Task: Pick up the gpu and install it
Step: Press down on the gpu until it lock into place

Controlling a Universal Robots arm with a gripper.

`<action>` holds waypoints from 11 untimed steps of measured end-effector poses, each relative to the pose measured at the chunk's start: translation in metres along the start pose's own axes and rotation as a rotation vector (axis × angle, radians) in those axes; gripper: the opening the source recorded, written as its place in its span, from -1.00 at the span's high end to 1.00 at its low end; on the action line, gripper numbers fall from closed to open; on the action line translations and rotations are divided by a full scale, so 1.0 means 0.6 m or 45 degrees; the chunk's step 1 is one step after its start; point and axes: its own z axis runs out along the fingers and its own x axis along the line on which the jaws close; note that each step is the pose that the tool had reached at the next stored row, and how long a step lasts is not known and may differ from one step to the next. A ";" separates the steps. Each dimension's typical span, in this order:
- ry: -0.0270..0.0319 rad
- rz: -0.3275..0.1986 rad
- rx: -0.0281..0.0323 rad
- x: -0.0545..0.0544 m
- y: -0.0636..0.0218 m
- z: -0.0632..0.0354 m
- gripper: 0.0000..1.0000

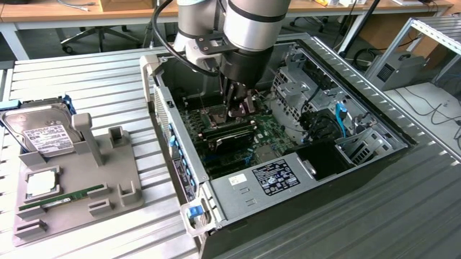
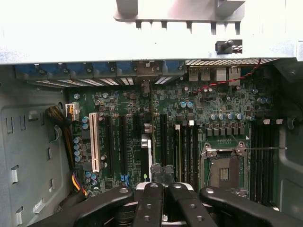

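The gpu (image 2: 147,142) stands edge-on in a motherboard (image 2: 222,109) slot, running from the rear bracket openings toward my fingers. In the exterior view it is the dark card (image 1: 232,139) standing upright inside the open computer case (image 1: 238,186). My gripper (image 2: 163,187) is shut, its black fingertips pressed together right over the card's near end. In the exterior view the gripper (image 1: 240,110) reaches straight down into the case just above the card. Whether the tips touch the card I cannot tell.
A grey fixture tray (image 1: 79,183) sits at the exterior view's left, holding a hard drive (image 1: 43,135), a CPU (image 1: 41,183) and a green RAM stick (image 1: 61,198). Drive cages (image 1: 303,86) and cables crowd the case's far side. The empty CPU socket (image 2: 222,170) lies beside the slots.
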 end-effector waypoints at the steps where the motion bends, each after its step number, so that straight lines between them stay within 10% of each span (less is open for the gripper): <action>1: -0.0001 0.000 0.0000 0.000 0.000 0.000 0.79; 11: 0.0007 0.000 -0.0001 -0.003 0.006 0.005 0.79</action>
